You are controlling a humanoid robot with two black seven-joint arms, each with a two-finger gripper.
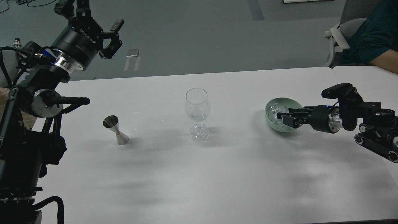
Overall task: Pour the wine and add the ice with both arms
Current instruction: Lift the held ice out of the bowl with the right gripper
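A clear wine glass stands upright at the table's middle. A small steel jigger stands to its left. A pale green bowl at the right holds several clear ice lumps. My right gripper reaches in from the right, its fingertips inside the bowl among the ice. The dark fingers hide whether they hold a lump. My left gripper is raised high above the table's far left corner, open and empty, well away from the jigger.
A person in a dark teal shirt sits on a grey chair at the far right, with a forearm on the adjoining table. A small grey object lies on the floor beyond the table.
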